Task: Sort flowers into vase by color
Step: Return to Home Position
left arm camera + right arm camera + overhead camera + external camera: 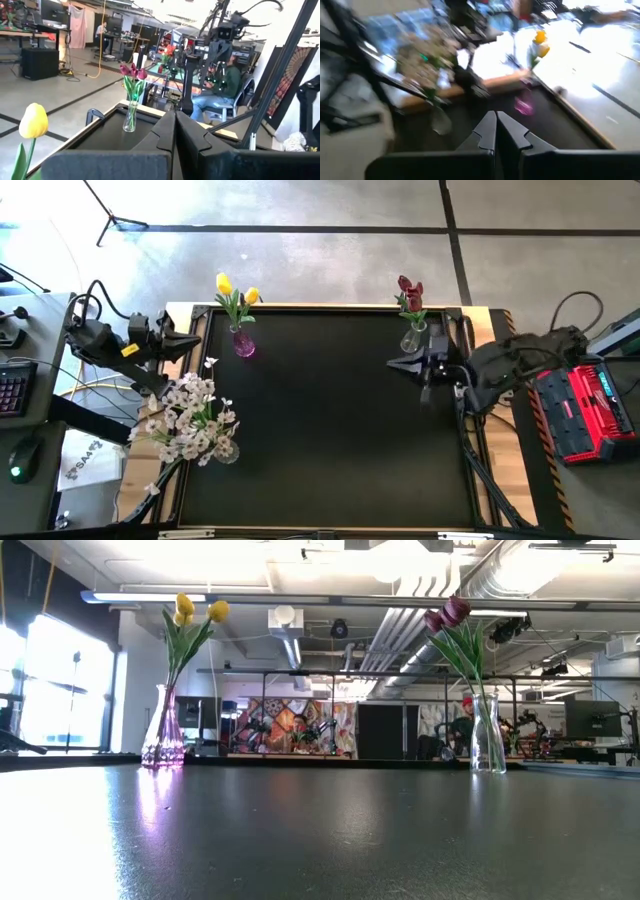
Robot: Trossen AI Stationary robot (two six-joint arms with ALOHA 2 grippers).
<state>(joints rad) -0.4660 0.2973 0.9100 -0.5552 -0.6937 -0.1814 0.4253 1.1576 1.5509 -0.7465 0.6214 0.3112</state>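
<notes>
The left hand [192, 340], fingers pressed together on nothing, is hanging at the left edge of the surface. The white blossom spray [192, 420] is leaning in its clear vase just beside that hand. The yellow tulips [236, 292] are standing in a purple vase [243, 344] just ahead of its tips. Any wide swing here is risking a brushed bloom and a toppled vase. The dark red tulips [409, 295] are standing in a glass bottle vase [412, 338] just beside the right hand [395, 363], which is likewise closed and empty. Its wrist is sitting near enough to clip them. The matte black surface [320, 430] is stretching between both hands. Beyond it, a workshop is showing taped concrete floor [330, 250], benches and a seated person [225, 82].
</notes>
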